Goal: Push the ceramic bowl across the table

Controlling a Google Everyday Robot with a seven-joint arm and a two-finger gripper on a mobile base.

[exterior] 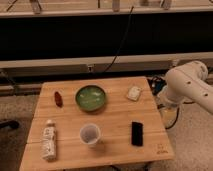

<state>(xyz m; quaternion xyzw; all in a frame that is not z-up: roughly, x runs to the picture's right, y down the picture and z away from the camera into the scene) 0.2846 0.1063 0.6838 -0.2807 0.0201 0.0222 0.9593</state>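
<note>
The green ceramic bowl (91, 97) sits upright on the far middle of the light wooden table (115, 142). Its inside is paler and glossy. My white arm (187, 87) is off the table's right side. The gripper (166, 102) is at the arm's lower end, next to the right edge of the table and well to the right of the bowl. It touches nothing on the table.
A translucent whitish cup (90, 135) stands in front of the bowl. A dark red object (58, 98) lies left of the bowl. A white bottle (48, 139) lies at the front left, a black flat object (136, 133) at the front right, and a pale packet (133, 93) at the far right.
</note>
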